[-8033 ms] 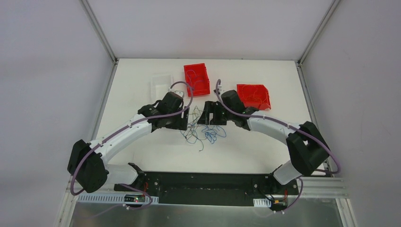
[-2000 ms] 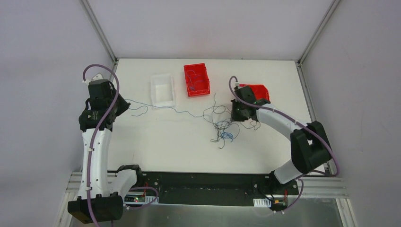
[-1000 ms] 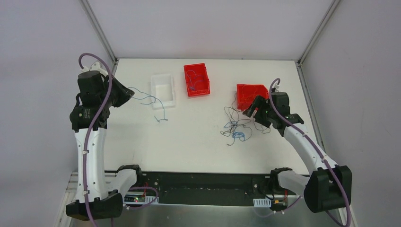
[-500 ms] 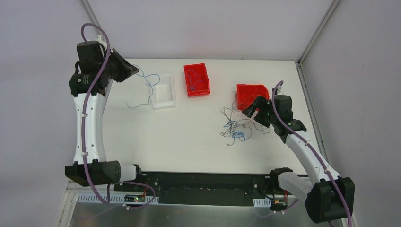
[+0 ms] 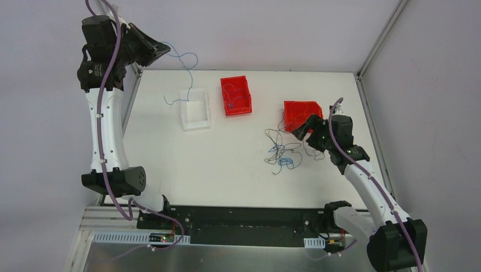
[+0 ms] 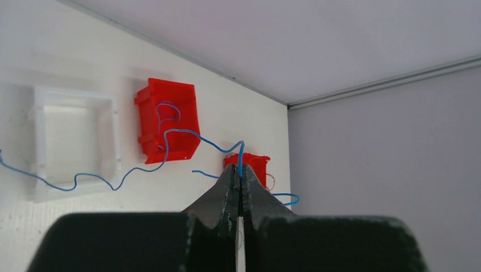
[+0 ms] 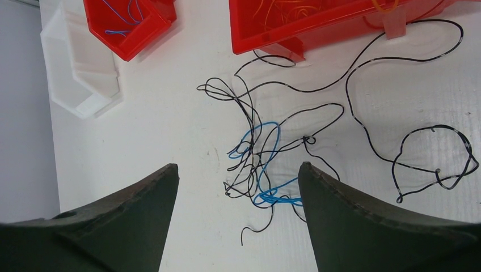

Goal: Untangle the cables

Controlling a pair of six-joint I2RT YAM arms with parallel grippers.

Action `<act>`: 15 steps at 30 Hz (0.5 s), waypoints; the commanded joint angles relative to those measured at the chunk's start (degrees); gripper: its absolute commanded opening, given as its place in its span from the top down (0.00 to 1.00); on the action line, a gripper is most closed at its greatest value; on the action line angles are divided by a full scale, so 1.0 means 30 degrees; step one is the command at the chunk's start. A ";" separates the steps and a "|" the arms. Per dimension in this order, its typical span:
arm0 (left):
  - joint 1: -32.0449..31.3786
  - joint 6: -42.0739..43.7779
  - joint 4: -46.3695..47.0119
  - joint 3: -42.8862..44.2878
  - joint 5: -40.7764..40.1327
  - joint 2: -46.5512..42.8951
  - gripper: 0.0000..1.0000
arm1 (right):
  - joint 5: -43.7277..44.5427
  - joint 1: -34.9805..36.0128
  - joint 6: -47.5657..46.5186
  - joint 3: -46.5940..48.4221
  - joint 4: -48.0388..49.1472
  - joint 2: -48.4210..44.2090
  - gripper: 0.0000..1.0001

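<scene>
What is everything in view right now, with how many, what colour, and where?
blue wire: one, blue, hanging from the left hand over the white bin
wire tangle: one heap, black and blue, on the table right of centre
middle red bin: one, red, far centre, blue wire inside
right red bin: one, red, far right, orange wire inside
white bin: one, white, far left
table: one, white
left hand: shut on the blue wire, raised high
right hand: open, above the tangle

You are not seeing any text, label, brand, number or sign that can be read in any of the three views.
</scene>
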 commanded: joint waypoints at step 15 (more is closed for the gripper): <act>-0.4528 -0.3972 0.3502 0.7380 0.2012 0.5921 1.00 | 0.0867 0.0009 0.0211 -0.0281 0.0839 -0.0732 0.19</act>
